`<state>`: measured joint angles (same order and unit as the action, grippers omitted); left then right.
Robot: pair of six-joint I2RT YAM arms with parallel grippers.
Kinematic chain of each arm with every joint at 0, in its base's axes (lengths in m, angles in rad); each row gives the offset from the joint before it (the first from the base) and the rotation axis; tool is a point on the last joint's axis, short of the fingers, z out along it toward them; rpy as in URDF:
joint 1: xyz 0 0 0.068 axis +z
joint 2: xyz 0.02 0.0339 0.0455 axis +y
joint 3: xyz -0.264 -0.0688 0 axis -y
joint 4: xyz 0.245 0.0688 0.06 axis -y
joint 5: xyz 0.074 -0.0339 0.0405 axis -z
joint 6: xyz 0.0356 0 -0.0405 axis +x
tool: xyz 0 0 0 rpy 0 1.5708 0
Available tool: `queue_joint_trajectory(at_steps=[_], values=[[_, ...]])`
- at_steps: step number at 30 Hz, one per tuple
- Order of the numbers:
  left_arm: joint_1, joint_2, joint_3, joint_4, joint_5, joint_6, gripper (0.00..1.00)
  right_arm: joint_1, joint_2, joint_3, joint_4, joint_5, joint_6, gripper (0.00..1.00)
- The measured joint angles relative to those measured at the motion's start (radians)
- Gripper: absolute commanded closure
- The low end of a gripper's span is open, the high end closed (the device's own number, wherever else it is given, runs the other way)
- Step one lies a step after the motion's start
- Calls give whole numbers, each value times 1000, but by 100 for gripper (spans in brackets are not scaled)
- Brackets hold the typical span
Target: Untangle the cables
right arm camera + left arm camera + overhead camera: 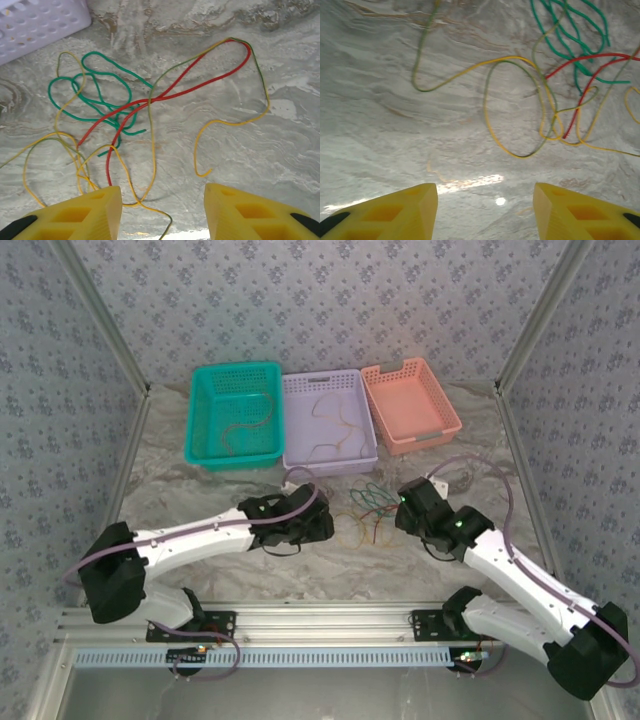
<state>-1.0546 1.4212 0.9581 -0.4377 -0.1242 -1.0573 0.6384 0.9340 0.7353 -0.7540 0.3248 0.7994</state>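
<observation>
the cables (370, 512) lie in a loose knot on the table (300, 580), just in front of the lilac basket (330, 462), between the two arms; the left gripper (485, 200) hovers with jaws parted and empty; the right gripper (162, 197) is likewise parted above the strands, clasping nothing; the wires look light, limp and thin, likely to slip and drag neighbours along; the red cable (200, 70) loops clear of the green cable (100, 95), so its far bend seems the cleanest place to pinch

Teal basket (193, 420), lavender basket (330, 462), pink basket (445, 400), lined up side by side at the back. Grey marbled tabletop (200, 495) under all three.
</observation>
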Motion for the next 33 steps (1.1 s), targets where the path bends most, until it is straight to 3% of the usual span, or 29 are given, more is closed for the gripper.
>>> queue_joint_trajectory(at_steps=[6, 13, 21, 24, 27, 33], values=[[-31, 11, 0, 45, -21, -18, 51, -22, 11, -64, 6, -2, 30, 49], [-62, 11, 0, 71, -42, -33, 51, -180, 8, -162, 87, -58, 89, 53], [-65, 50, 0, 103, -44, -37, 51, -201, 119, -227, 261, -117, 114, 54], [-66, 90, 0, 116, -40, -36, 50, -206, 190, -227, 328, -133, 124, 67], [-70, 134, 12, 127, -29, -27, 47, -210, 254, -227, 369, -141, 135, 100], [-71, 278, 165, 128, -9, 22, 41, -208, 210, -227, 349, -104, 151, 100]])
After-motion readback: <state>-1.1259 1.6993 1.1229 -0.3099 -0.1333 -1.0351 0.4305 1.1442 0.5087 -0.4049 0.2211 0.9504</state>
